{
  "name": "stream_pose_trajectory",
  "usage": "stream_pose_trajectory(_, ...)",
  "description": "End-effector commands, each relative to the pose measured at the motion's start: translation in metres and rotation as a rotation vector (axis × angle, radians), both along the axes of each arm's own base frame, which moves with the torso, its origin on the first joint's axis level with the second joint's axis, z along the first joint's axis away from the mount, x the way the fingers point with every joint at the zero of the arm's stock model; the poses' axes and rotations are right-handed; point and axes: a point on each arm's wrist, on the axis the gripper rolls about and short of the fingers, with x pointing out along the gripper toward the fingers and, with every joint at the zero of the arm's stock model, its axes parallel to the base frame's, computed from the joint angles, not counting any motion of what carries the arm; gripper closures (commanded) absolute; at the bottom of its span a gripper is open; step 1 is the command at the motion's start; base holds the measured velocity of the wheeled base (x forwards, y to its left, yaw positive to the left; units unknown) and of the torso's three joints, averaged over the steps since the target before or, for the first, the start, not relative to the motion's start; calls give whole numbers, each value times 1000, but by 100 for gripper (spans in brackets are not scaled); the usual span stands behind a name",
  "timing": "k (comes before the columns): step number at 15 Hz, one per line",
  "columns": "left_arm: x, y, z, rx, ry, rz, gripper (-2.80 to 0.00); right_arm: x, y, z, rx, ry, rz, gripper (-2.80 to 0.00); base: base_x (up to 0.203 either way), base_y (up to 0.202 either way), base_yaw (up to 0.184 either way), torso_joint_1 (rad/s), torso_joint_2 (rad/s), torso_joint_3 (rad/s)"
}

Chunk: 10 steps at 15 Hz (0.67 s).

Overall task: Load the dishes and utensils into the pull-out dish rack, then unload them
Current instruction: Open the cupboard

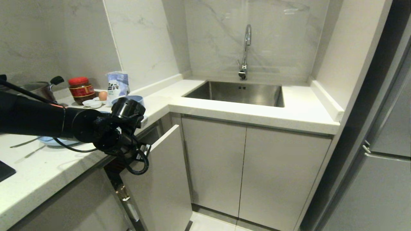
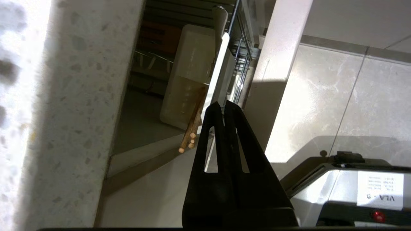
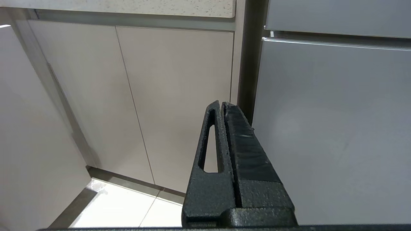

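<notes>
The pull-out dish rack (image 1: 160, 173) stands partly drawn out under the counter; its wire basket (image 2: 241, 57) and white caddy (image 2: 189, 73) show in the left wrist view. Several light-wood chopsticks (image 2: 192, 130) lean in the caddy. My left arm (image 1: 106, 131) reaches over the counter edge, and its gripper (image 2: 223, 103) points down into the rack, shut with nothing seen in it. The pale-blue bowl (image 1: 135, 98) sits behind the wrist and the plate (image 1: 51, 140) lies under the arm. A thin utensil (image 1: 22, 143) rests beside the plate. My right gripper (image 3: 222, 103) hangs shut by the cabinets.
A steel pot (image 1: 38, 88), red-lidded jar (image 1: 80, 89), egg (image 1: 102, 95), white saucers (image 1: 92, 103) and a bag (image 1: 118, 84) crowd the counter's back. The sink (image 1: 240, 93) and faucet (image 1: 245, 51) lie ahead, the fridge (image 1: 385, 179) to the right. My base (image 2: 353, 192) is below.
</notes>
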Motion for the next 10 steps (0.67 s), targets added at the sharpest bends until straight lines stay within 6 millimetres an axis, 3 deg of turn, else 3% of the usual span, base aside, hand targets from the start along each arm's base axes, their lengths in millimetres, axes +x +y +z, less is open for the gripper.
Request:
stream_pose_trajectory(1, -5, -2, 4, -22, 17, -26, 0, 2, 0, -6, 0, 22, 1, 0, 0, 0, 0, 0, 0, 0)
stream_pose_trajectory(10, -19, -27, -2, -71, 62, -115, 0, 2, 0, -6, 0, 22, 1, 0, 0, 0, 0, 0, 0, 0)
